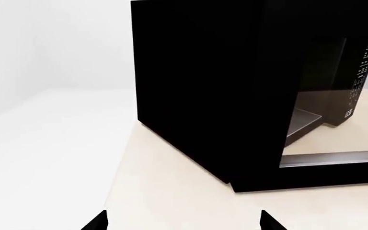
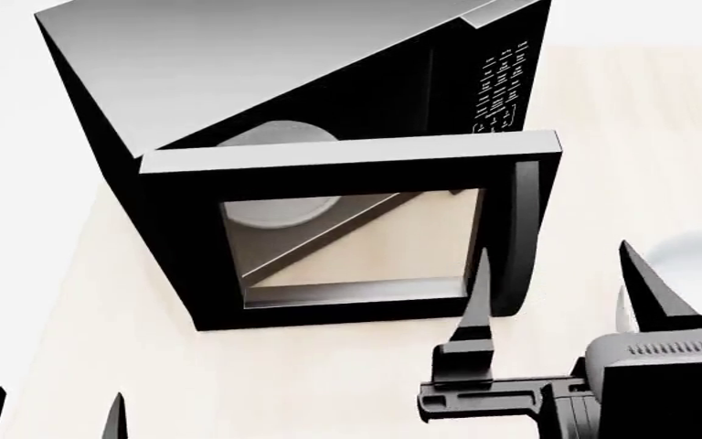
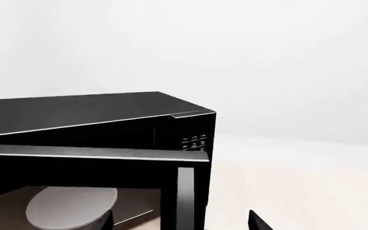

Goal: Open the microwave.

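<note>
The black microwave (image 2: pixel 253 64) with a grey top stands on the beige table. Its glass-windowed door (image 2: pixel 351 166) is swung partly open towards me. The white turntable (image 2: pixel 281 174) shows inside, and the keypad (image 2: pixel 497 87) is on the right. The vertical handle (image 2: pixel 525 238) is at the door's right end. My right gripper (image 2: pixel 558 293) is open just in front of the handle. In the right wrist view the handle (image 3: pixel 185 199) lies between its fingertips without touching them. My left gripper (image 2: pixel 48 416) is open and empty, low at the left. In its wrist view the microwave (image 1: pixel 210 96) is well ahead.
A white bowl (image 2: pixel 683 261) sits at the right, partly hidden behind my right gripper's finger. The beige table (image 2: pixel 303 384) stretches in front of the open door, and its left edge (image 2: pixel 65 265) runs beside the microwave. A white wall stands behind.
</note>
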Robot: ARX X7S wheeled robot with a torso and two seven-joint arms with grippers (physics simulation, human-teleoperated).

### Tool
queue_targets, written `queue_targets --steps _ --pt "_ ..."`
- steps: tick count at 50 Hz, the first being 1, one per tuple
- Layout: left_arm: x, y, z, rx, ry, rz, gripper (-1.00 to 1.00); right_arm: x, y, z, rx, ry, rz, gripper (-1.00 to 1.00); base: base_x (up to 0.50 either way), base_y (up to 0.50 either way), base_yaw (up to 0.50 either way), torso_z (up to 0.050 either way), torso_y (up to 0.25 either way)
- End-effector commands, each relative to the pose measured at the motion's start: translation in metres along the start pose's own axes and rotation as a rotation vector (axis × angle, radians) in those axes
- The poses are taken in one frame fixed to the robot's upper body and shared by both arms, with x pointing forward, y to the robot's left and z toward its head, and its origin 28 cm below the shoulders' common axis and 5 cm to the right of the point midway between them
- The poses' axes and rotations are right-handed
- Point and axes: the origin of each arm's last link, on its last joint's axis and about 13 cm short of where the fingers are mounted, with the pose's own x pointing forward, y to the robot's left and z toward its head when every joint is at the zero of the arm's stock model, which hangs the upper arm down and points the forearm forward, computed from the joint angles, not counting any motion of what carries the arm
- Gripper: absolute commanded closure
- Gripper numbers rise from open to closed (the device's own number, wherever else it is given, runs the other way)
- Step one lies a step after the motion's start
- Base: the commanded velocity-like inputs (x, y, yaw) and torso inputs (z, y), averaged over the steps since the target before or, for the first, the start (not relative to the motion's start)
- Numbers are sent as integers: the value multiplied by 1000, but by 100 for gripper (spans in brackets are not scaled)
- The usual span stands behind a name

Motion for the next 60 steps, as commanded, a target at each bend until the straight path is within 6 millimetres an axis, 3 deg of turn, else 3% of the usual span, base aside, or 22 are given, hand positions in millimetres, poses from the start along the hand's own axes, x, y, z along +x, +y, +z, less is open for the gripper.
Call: queue_targets --steps 1,10,20,32,42,60 --pt "0 0 1 -6 0 1 -100 -12 4 40 -38 -104 -105 -100 0 0 0 0 0" --pt "0 0 1 -9 -1 -4 -100 5 2 75 2 -153 -89 -100 0 0 0 0 0" --pt "-1 0 1 -12 -3 -3 -100 32 1 93 53 -188 -34 -100 0 0 0 0 0" --pt "-1 -1 2 -12 -4 -4 -100 61 1 105 35 -171 25 -100 0 0 0 0 0" --pt "0 -1 1 -11 -2 -6 -100 80 0 115 72 -50 147 -100 0 0 0 0 0" --pt "-1 0 2 -15 -4 -6 -100 124 -3 124 68 177 134 -100 0 0 0 0 0"
